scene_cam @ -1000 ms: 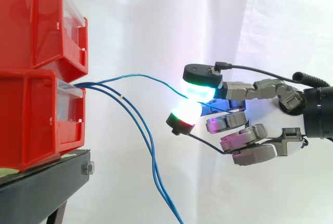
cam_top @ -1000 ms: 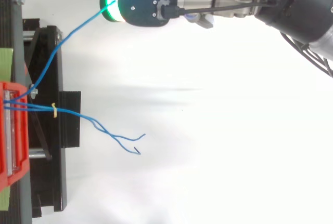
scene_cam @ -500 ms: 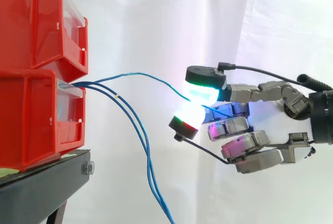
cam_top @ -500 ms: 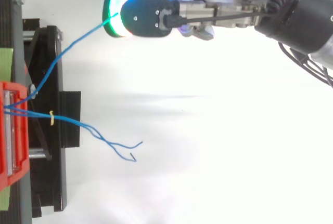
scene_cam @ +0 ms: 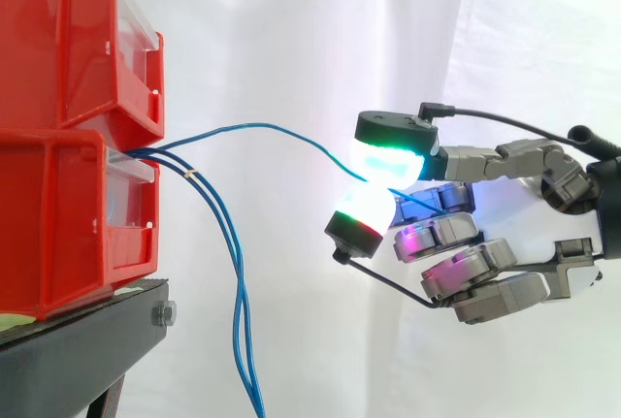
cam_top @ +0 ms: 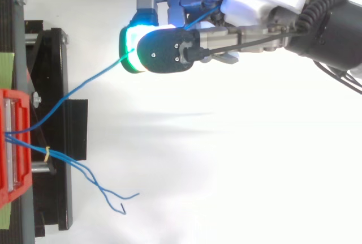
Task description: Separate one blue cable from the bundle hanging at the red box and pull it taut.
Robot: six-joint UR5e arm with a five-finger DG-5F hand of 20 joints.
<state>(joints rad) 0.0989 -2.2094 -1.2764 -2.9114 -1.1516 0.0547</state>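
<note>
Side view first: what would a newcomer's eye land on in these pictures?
The robot hand at right, its glowing white-green fingertips pinching one thin blue cable that arcs slackly back to the stacked red plastic bins at left. Below that, the remaining blue cables, tied with a yellow band, hang down past the black stand.
</note>
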